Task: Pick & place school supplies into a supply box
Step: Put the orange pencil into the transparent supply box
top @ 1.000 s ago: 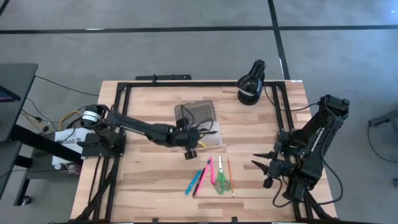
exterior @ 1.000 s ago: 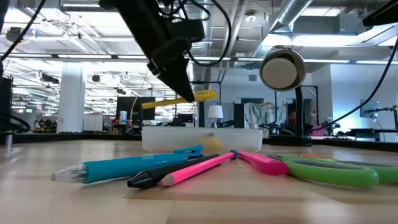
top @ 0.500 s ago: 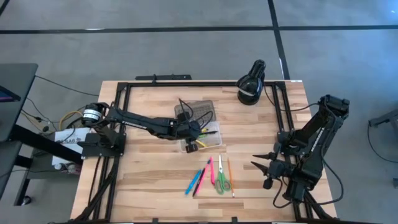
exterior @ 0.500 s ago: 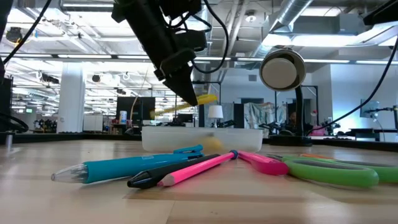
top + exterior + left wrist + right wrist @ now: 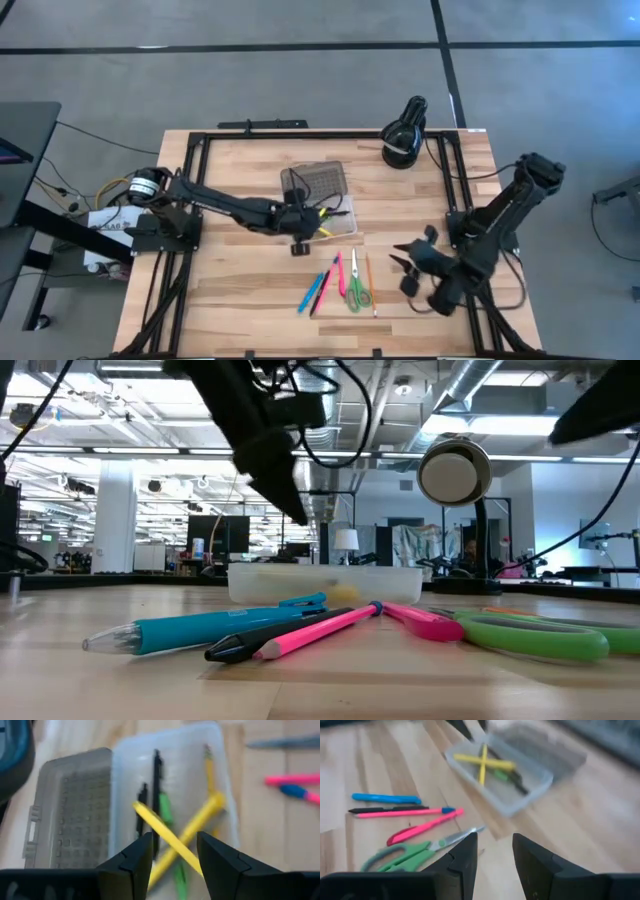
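No writing readable on the supply box (image 5: 165, 795) or pens (image 5: 480, 764).

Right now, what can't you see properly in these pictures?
- Low view: what lies inside the box; its cloudy front wall blurs it.
- High view: the thin items in the box; they are too small to count, and the left gripper covers some.
- Left wrist view: the near ends of the crossed yellow pens; the fingers hide them.
- Right wrist view: the box lid is blurred.
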{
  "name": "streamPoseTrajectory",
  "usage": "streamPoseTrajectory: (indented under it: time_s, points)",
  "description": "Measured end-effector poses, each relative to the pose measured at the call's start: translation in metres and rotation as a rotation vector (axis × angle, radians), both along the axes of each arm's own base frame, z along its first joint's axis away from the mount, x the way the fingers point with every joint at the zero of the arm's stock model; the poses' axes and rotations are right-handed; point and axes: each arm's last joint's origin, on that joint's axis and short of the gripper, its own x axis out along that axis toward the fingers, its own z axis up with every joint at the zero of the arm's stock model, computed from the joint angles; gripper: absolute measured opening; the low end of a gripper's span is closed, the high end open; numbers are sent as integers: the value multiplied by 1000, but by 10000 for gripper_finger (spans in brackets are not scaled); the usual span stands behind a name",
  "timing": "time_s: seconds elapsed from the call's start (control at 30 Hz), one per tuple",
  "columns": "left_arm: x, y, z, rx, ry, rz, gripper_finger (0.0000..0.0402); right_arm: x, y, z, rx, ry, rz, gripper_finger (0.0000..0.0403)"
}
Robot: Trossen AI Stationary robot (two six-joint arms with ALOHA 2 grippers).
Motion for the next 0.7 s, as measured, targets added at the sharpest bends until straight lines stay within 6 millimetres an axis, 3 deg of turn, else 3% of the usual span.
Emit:
streamPoseTrajectory:
  time_s: [0.33,0.7]
  points:
    - [-30,-61,-4,117,100,-18,148,47,-31,-3,266,142,-59,118]
    - [-57,-118,-3,213,13,-65,148,77,-36,-46,388,339,-91,118]
